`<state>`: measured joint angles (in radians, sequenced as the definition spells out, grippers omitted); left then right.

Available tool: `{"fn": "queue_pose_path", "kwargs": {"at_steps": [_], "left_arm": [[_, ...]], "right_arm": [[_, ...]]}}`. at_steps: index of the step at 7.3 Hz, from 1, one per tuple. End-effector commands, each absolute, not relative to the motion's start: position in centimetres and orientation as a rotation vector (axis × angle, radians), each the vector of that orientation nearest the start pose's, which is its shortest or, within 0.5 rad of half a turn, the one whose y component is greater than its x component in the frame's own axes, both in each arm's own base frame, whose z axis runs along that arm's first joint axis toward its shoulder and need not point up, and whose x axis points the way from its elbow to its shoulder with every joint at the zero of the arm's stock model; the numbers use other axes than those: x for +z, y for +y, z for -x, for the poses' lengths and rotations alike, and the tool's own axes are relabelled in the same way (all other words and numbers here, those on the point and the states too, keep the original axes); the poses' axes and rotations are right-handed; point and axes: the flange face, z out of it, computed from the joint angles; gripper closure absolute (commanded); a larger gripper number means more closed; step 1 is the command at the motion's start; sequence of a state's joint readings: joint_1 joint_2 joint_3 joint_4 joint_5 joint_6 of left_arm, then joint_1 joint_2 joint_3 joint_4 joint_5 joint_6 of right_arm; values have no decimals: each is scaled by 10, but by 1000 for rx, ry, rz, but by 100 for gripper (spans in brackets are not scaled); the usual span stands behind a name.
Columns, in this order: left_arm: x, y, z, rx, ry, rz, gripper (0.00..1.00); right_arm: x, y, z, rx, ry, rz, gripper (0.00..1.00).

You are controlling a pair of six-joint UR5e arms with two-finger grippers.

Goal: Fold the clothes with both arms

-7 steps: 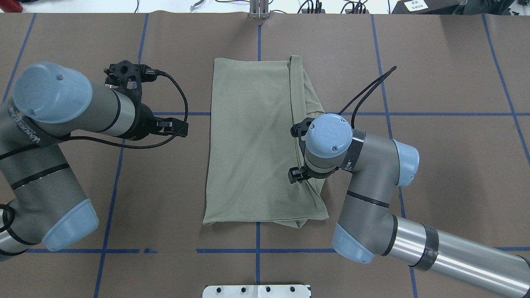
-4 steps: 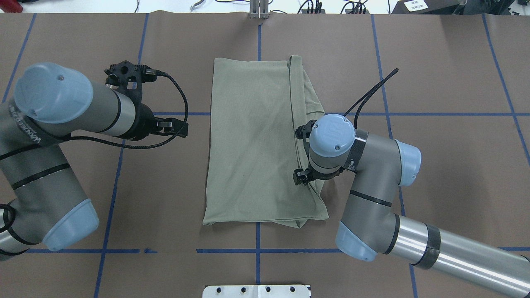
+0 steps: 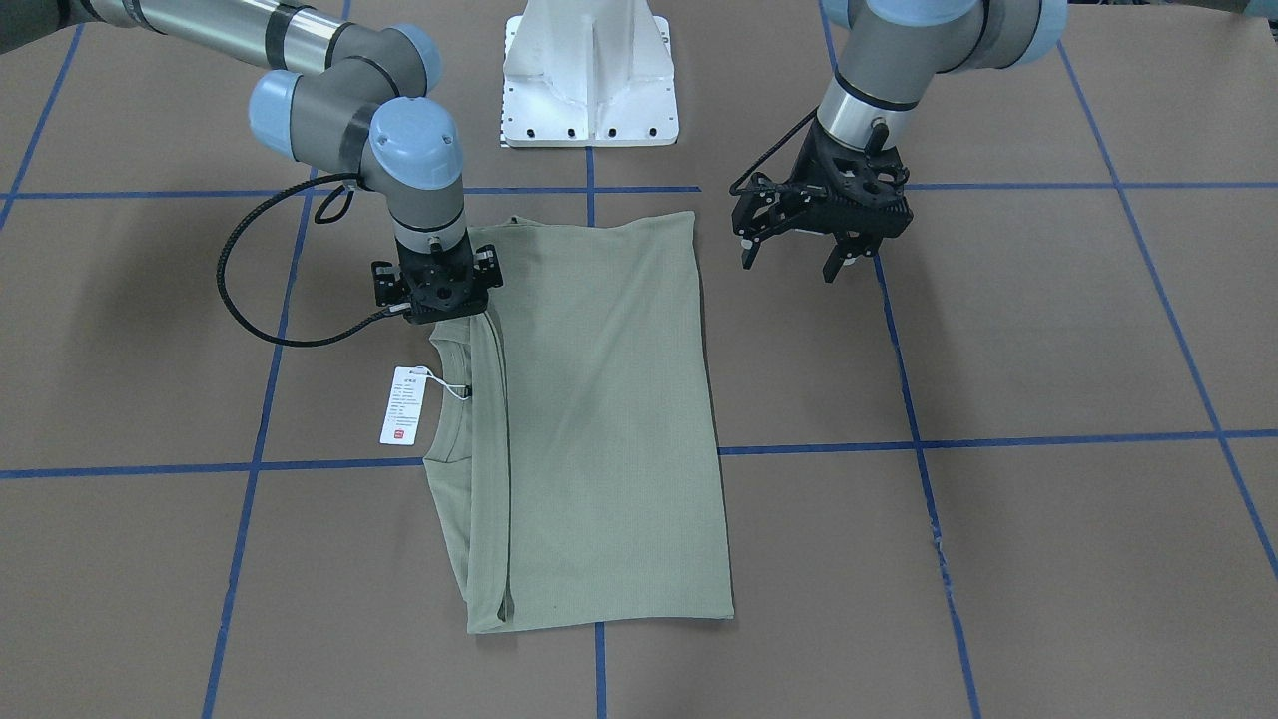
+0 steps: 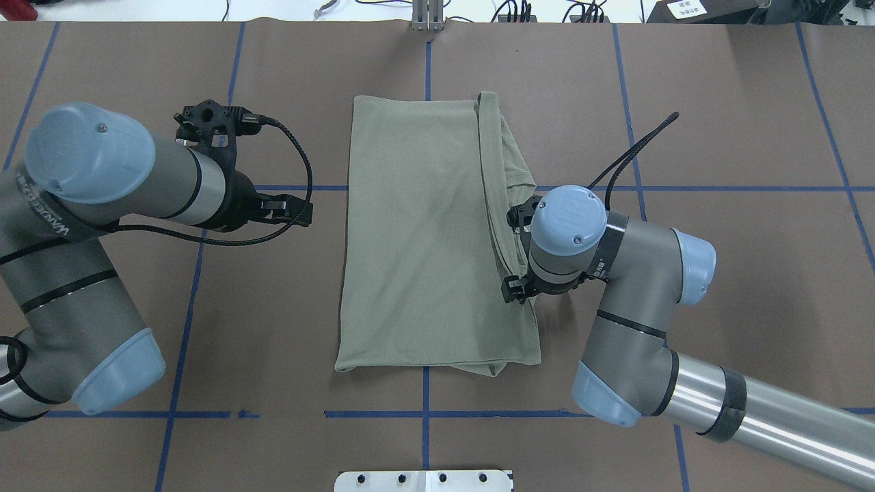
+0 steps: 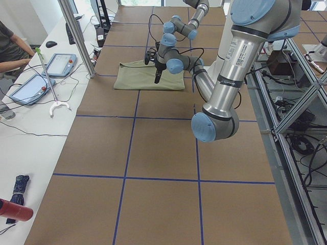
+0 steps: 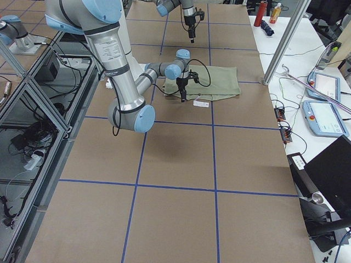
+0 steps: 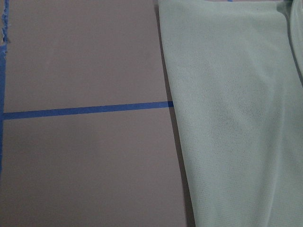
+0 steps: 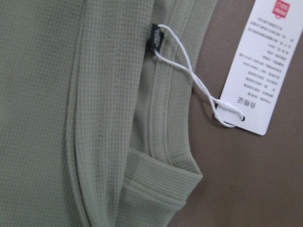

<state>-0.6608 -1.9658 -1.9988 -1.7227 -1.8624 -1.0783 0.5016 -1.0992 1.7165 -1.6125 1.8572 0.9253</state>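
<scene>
The sage-green shirt [image 3: 599, 419] lies flat on the brown table, folded into a long rectangle [image 4: 417, 239]. Its round neck [image 3: 454, 399] and white hang tag [image 3: 403, 404] show at the edge on my right arm's side. The right wrist view shows the neck [image 8: 161, 142] and tag [image 8: 265, 61] close up. My right gripper [image 3: 444, 312] points straight down over that edge, just by the neck, and looks open and empty. My left gripper [image 3: 791, 268] is open and empty above bare table beside the shirt's other long edge. The left wrist view shows that edge [image 7: 236, 118].
The white pedestal base [image 3: 591, 75] stands at the robot's side of the table. Blue tape lines [image 4: 424, 414] grid the brown cover. A side bench with tablets [image 5: 60, 64] and a metal post [image 5: 76, 35] runs along the far edge. A person sits there.
My right arm has slid to the right toward the shirt's edge, uncovering more of the fold. The left arm and the shirt have hardly moved.
</scene>
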Motion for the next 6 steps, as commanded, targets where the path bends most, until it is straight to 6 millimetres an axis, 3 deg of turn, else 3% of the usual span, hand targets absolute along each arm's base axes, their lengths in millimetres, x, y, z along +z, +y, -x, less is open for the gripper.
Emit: {"fn": "queue_pose_path", "kwargs": {"at_steps": [1,2,4,5,6], "left_arm": [[235,-429,-383,-11,962,-303,0],[235,-429,-383,-11,962,-303,0],[231,-429,-384,-8,966,-308,0],[229,-429,-384,-7,970,-311,0],[228,-429,-383,-6,971,-312,0]], "right_arm": [[364,-396,490,-227,-620,-73,0],[365,-395,488,-227,-620,-73,0],[348,-412,474,-204,-664,-61,0],[325,-430,471,-195,-697,-70,0],[308,-444,485,-207,-705,-86,0]]}}
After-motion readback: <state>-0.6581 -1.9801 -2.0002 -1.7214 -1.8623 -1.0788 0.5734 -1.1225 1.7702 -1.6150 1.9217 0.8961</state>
